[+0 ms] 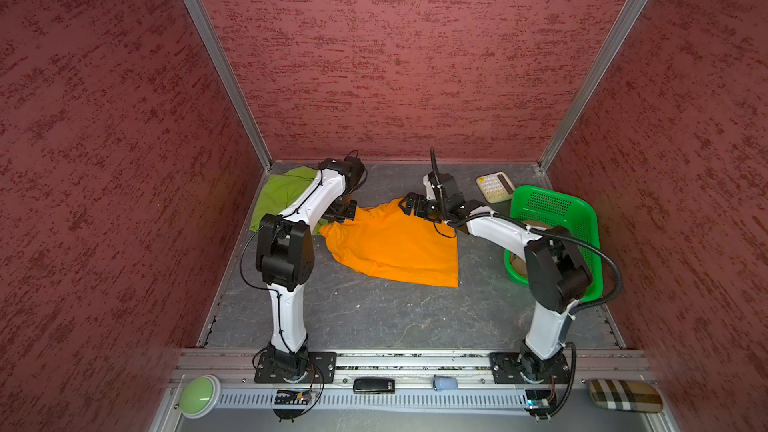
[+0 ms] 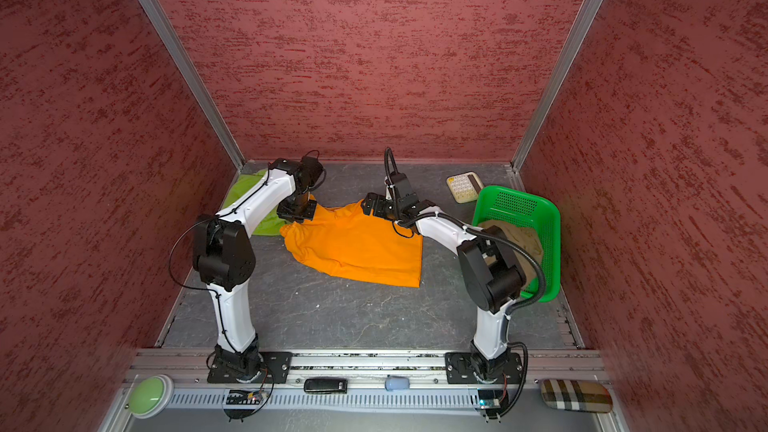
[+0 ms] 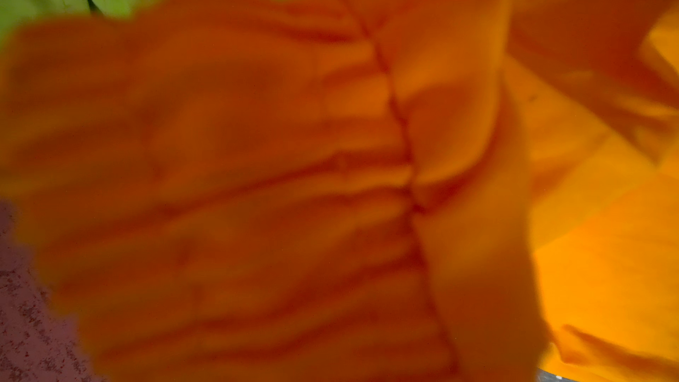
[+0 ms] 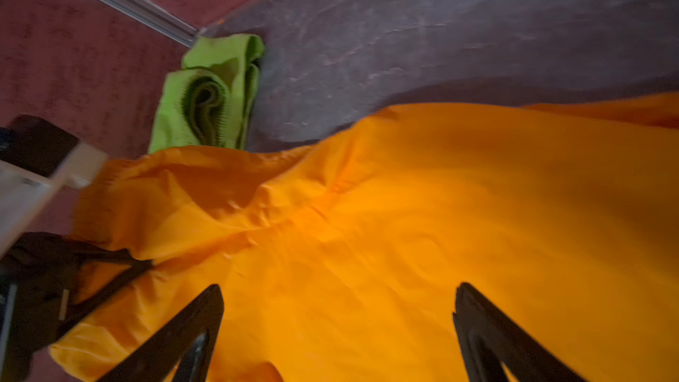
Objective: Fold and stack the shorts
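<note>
The orange shorts [image 1: 395,243] [image 2: 357,243] lie spread across the middle of the table. My left gripper [image 1: 343,216] [image 2: 297,214] is shut on their bunched waistband corner at the back left. That orange fabric [image 3: 257,178] fills the left wrist view and hides the jaws. My right gripper [image 1: 409,205] [image 4: 340,288] hovers open over the shorts' back edge, with nothing between its fingers. The lime green shorts [image 1: 282,197] [image 4: 209,101] lie folded in the back left corner. In a top view the khaki shorts [image 2: 515,238] lie inside the basket.
A green perforated basket [image 1: 582,218] stands tilted at the right, behind my right arm. A cream calculator [image 1: 494,187] lies at the back right. On the front rail sit a green button [image 1: 199,394], a black device [image 1: 374,385] and a plaid case [image 1: 625,396].
</note>
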Action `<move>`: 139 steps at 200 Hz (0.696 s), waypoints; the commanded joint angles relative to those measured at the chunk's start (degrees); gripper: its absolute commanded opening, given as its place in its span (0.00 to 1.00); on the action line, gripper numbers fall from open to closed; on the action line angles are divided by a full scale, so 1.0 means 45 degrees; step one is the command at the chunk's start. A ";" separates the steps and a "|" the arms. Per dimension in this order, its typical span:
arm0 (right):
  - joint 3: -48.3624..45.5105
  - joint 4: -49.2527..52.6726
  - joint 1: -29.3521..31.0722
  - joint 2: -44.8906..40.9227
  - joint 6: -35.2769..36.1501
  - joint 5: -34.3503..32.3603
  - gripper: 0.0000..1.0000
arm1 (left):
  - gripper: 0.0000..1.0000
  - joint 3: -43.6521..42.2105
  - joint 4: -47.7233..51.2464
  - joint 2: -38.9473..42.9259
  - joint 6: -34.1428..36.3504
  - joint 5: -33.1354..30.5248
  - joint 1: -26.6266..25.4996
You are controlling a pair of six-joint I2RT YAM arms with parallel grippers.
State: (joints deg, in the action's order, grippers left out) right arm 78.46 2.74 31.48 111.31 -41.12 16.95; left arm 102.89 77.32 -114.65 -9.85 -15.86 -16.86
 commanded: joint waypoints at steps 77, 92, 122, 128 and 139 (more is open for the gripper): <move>0.5733 -0.1678 0.0338 0.6396 -0.2894 0.1609 0.99 | 0.00 -0.0901 -0.0969 0.0459 0.0011 0.1119 0.0486; 0.6675 -0.1393 0.0054 0.7004 -0.2835 0.1612 0.99 | 0.00 -0.1017 -0.1048 0.0439 0.0084 0.1100 0.0504; 0.8816 -0.0142 -0.0469 0.8156 -0.2635 0.1718 0.99 | 0.00 -0.1273 -0.1234 0.0353 0.0153 0.1159 0.0600; 0.9270 0.0189 -0.0574 0.8397 -0.2574 0.1722 0.99 | 0.00 -0.1283 -0.1244 0.0327 0.0157 0.1159 0.0617; 0.9886 0.0588 -0.0719 0.8712 -0.2550 0.1693 0.99 | 0.00 -0.1264 -0.1264 0.0247 0.0171 0.1121 0.0622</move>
State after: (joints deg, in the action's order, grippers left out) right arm 116.92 -0.82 30.35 147.24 -53.28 25.47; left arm 97.36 72.36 -114.41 -9.61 -11.42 -14.59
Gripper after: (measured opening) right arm 0.990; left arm 0.088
